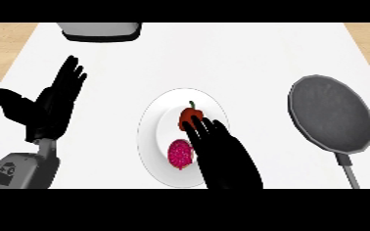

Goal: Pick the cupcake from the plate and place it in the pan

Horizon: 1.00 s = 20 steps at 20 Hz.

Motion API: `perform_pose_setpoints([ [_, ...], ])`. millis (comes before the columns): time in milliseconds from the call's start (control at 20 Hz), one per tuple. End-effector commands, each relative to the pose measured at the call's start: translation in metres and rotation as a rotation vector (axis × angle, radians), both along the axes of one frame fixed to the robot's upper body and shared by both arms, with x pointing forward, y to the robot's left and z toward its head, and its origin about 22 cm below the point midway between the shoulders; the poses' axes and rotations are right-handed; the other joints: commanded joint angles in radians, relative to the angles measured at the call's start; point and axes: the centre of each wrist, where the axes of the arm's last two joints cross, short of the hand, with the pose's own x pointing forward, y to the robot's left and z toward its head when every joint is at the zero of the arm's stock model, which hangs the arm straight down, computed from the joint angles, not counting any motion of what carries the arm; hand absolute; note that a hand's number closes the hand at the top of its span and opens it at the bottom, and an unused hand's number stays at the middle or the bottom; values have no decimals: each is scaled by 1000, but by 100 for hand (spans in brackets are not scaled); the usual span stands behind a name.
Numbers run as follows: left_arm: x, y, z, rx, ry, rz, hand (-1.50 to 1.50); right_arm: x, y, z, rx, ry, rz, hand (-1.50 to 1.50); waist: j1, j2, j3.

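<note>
A white plate (pixel 160 108) sits at the middle of the counter. On it lie a pink cupcake (pixel 179 154) near the front and a red pepper (pixel 190 115) behind it. My right hand (pixel 222 151) hovers over the plate's right half, fingers straight and open, its fingertips reaching the pepper and its edge just right of the cupcake. A dark grey pan (pixel 329 113) with a handle (pixel 350 171) pointing toward me lies at the right. My left hand (pixel 56 100) rests open at the left, fingers up.
A grey appliance (pixel 99 31) stands at the back left edge of the white counter (pixel 245 54). Wooden surface shows at both far corners.
</note>
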Motion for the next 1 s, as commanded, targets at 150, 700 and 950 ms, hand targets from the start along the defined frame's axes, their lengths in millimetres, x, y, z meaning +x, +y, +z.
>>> perform_pose_setpoints([
  [150,4,4,4,-6,-18,13,0,6,29,10,-268,-21,-88,-150,-5,0,-1],
  [700,0,-5,-2,-1,-9,11,0,3,67,-15,-265,8,-101,-150,-2,0,1],
  [950,11,-6,4,14,-6,-3,0,18,72,-31,-310,13,-135,-150,-5,3,1],
])
